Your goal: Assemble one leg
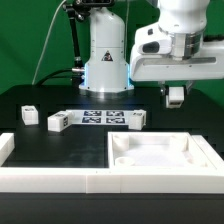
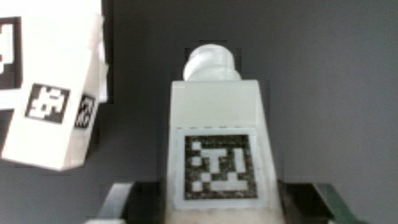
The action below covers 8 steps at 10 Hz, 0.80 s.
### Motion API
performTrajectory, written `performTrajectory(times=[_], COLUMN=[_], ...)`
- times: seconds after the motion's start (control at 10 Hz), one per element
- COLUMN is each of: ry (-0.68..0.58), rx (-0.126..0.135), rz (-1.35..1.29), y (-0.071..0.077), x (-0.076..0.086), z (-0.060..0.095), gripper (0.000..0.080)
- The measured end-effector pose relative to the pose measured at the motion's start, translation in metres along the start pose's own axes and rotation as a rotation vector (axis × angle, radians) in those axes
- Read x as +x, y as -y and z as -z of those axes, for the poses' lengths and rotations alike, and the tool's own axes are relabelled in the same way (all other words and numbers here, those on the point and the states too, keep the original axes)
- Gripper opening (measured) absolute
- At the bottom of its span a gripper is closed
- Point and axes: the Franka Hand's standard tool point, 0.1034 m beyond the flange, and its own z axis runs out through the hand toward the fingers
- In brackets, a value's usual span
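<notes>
Leg (image 2: 217, 120) pinched nearly level between narrowed fingers of gripper (image 1: 176, 92), held above table (image 1: 40, 95) on the exterior view's right, beyond far rim of panel (image 1: 160, 138). Risks twisting in that grip and seating crooked if lowered off-line.

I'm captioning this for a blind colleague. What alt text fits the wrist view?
A white leg, its black-and-white tag facing the camera, is held in the gripper against the dark table. Another tagged white piece is also in view.

Coded tag (image 2: 217, 157) on leg (image 2: 217, 100); no text
</notes>
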Motion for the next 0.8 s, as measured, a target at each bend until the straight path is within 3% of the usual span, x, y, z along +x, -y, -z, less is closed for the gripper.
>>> performTrajectory(times=[0.4,0.5,0.6,0.8], ry=[-0.044,-0.062,-0.191,-0.395], rx=[0.005,-0.009,-0.033,-0.036], rz=[0.001,0.053,0.096,0.145], y=[0.001,-0.004,-0.008,-0.012], x=[0.004,0.009,0.024,0.030], z=[-0.001,0.002,0.015,0.033], gripper=[0.0291,0.0291,0.0291,0.0291])
